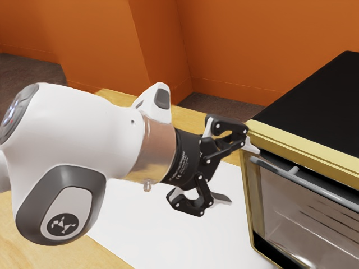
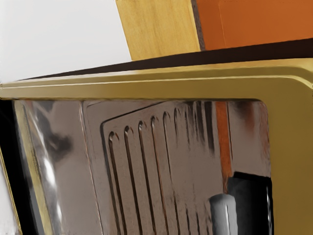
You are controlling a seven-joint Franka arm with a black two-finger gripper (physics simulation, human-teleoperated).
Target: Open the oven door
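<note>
Claw (image 1: 241,174) wide open near the oven handle (image 1: 320,186); white sheet (image 1: 134,224) below; orange wall (image 1: 252,45) behind.

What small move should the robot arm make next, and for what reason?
Probably ease the open black two-finger gripper toward the long grey handle, so it comes between the fingers, before closing. The upper fingertip is near the handle's end, but the lower one hangs short of the gold-framed oven, and nothing is gripped.

Seemingly a home kitchen: gold-trimmed oven (image 1: 314,106), wooden table (image 1: 67,258), orange walls (image 1: 269,45).
</note>
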